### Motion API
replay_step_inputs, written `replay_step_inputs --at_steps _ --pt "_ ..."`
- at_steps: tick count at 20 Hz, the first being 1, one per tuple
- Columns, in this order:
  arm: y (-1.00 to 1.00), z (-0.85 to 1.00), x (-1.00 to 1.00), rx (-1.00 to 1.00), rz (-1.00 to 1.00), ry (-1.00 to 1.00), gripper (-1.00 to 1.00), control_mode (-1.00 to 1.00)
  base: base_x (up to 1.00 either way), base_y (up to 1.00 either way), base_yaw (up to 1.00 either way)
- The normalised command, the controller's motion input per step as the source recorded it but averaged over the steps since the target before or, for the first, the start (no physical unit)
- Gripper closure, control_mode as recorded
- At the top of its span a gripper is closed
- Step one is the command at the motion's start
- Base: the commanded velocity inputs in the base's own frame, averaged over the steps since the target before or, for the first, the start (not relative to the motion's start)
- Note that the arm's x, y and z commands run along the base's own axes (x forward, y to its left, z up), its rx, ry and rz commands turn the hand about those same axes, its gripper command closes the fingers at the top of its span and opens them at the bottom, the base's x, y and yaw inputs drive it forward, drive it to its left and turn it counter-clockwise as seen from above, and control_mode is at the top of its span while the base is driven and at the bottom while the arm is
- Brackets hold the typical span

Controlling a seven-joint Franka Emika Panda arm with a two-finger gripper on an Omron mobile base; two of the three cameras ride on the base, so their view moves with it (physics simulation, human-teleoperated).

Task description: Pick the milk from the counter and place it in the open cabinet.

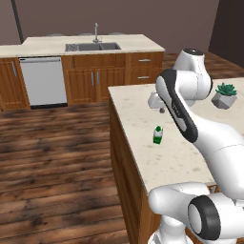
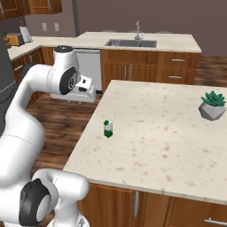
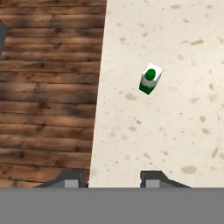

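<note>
Pincer hanging above the tabletop edge, milk not yet reached.

The two-finger pincer, open and empty, is hovering high over the beige speckled stone tabletop; it is needing to centre over the small white, green-banded milk carton standing upright near that long edge, then descend squarely. The spiky green potted plant is sitting well apart; nothing is blocking.

One milk carton and one potted plant on the island counter; one sink beyond it.
</note>
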Motion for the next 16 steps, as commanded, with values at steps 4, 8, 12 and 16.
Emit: replay_step_inputs --at_steps 4,8,12,16 --pt "0.00 -0.02 -0.01 0.00 0.00 0.00 -1.00 -1.00 0.00 0.00 0.00" --pt "-0.09 -0.04 0.00 0.02 0.01 0.00 -1.00 -1.00 0.00 0.00 0.00" --pt "-0.48 -0.14 0.00 0.10 0.07 0.00 -1.00 -1.00 0.00 0.00 0.00" --pt "-0.71 -0.21 0.04 0.15 0.08 0.00 -1.00 -1.00 0.00 0.00 0.00"
